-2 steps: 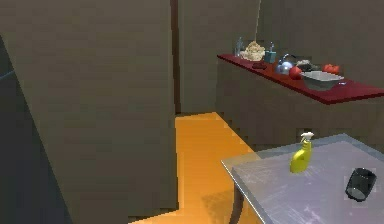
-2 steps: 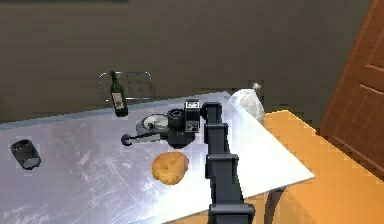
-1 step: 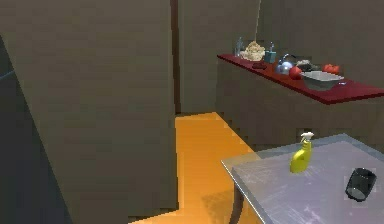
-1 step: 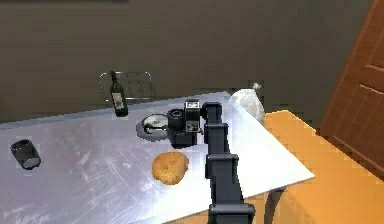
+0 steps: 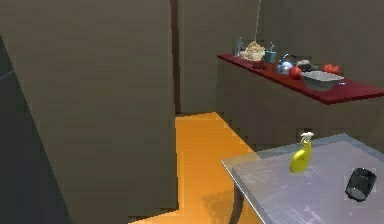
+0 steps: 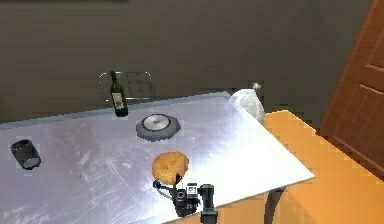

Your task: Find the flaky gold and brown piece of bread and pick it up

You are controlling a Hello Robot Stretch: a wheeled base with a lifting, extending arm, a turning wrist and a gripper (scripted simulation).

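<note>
Because the bread (image 6: 170, 164) looks light, flaky and crushable, take its broad sides gently; whether the claw (image 6: 172, 190) holds anything cannot be told.

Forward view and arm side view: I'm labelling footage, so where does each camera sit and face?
Forward view: on the robot, facing ahead and slightly down, at orange floor, a red counter and the corner of a grey table.
Arm side view: on the robot's body, facing sideways across the table at the bread and a bottle; the arm and gripper show at the bottom edge.
Shared: the table and, likely, the dark object on it.
</note>
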